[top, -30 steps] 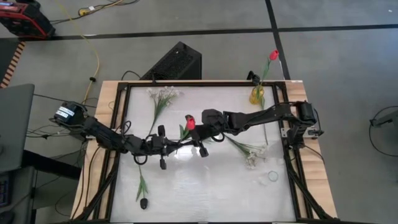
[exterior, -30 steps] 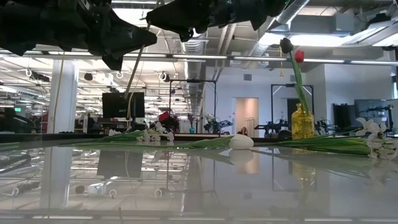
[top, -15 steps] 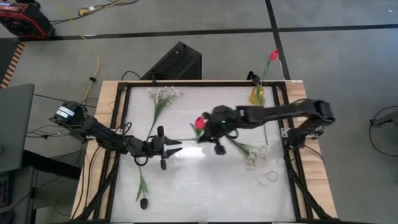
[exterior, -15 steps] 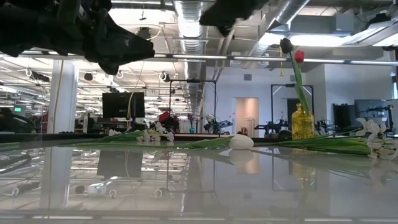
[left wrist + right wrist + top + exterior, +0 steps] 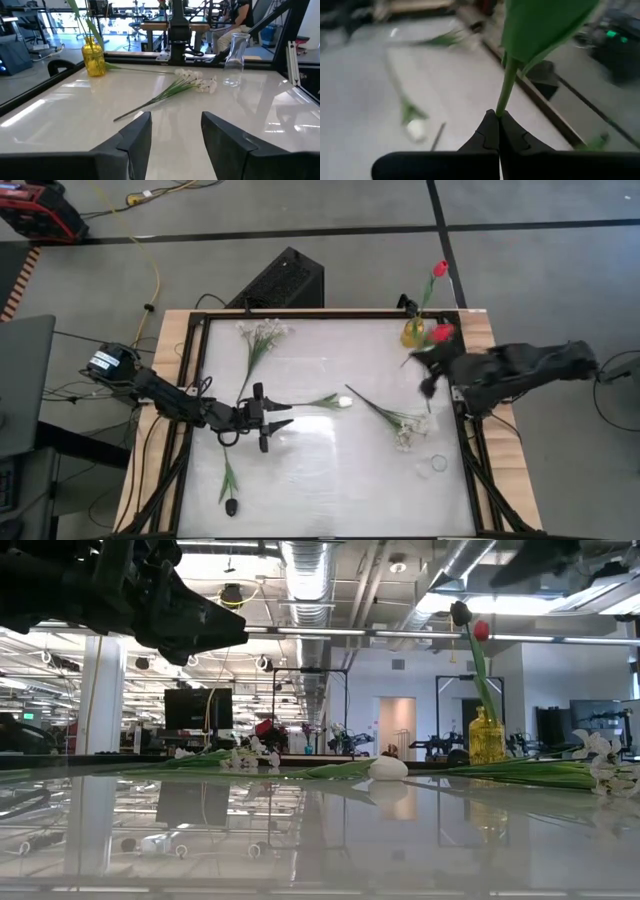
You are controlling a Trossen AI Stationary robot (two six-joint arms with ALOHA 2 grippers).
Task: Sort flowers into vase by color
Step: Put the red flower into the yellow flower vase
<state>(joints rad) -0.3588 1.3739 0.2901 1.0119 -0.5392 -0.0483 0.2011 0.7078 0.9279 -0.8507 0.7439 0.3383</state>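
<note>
The right gripper is clenched on the green stem of a red tulip, the stem rising from between its fingertips, the bloom just beside the yellow vase. The left gripper, well apart from that vase, hovers with fingers spread and nothing between them.

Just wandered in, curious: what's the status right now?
Right claw shut on red tulip, beside yellow glass vase. Left claw open, empty. Nothing blocking.
</note>
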